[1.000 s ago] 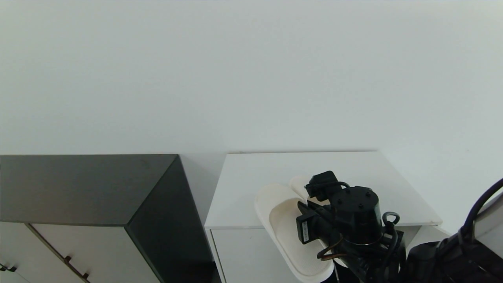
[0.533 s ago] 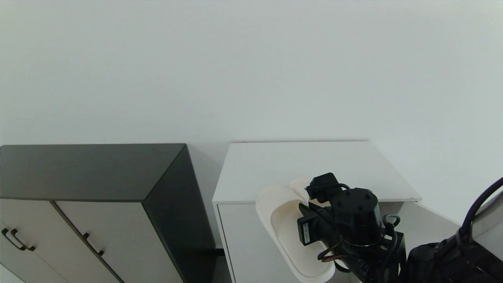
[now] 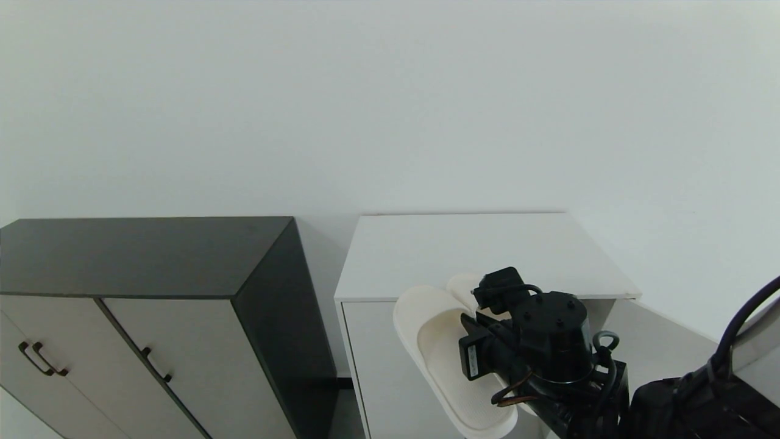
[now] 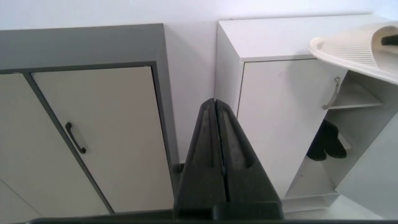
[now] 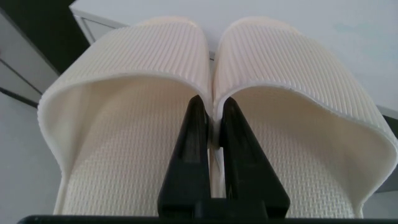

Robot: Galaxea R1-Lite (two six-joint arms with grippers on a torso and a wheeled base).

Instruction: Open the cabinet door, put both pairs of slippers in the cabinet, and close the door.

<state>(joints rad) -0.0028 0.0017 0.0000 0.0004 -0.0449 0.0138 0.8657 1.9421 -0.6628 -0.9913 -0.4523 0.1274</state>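
White wall behind; at the white cabinet [image 3: 463,256] front, the right gripper [image 5: 211,109] pinches the cream slippers [image 5: 143,81] by their touching inner walls, toes toward the cabinet's top edge. Its open shelves [image 4: 351,99] lie below them. The left gripper [image 4: 216,109], pressed together and empty, hangs farther off.

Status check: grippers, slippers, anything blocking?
Left gripper shut, empty. Right gripper shut on cream slippers, before the cabinet. Cabinet open, dark pair inside. Nothing seen blocking.

Slippers [image 3: 440,350] partly hidden behind right arm [image 3: 551,341]; cabinet [image 3: 381,366] bottom cropped.
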